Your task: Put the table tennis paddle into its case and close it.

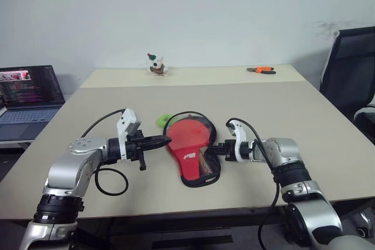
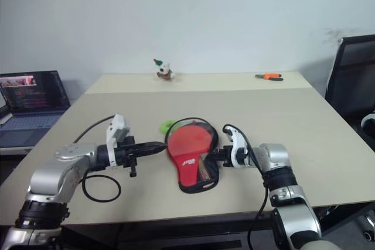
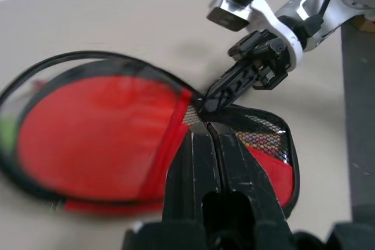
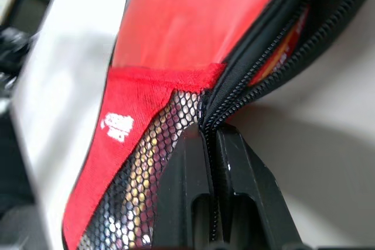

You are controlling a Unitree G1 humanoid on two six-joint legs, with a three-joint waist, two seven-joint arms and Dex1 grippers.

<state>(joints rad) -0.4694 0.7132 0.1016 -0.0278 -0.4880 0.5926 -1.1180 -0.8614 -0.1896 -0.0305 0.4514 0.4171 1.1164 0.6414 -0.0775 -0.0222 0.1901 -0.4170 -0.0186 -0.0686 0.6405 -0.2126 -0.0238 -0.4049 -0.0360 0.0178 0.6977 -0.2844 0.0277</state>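
I see the case (image 1: 193, 155) lying flat on the bench (image 1: 281, 121), near the front edge and about midway along it, red mesh side up with the white logo showing. The table tennis paddle (image 1: 190, 134) sits inside it, its red face exposed where the zipper edge still gapes around the round end. My right gripper (image 1: 214, 149) has its jaws closed on the case's zipper edge at the side facing that arm. My left gripper (image 1: 166, 140) has its jaws closed on nothing, tips just beside the opposite edge of the case. A green ring (image 1: 163, 120) lies at the far side of the case. Pliers (image 1: 261, 69) rest by the far right corner, a small figurine (image 1: 156, 64) at the far edge.
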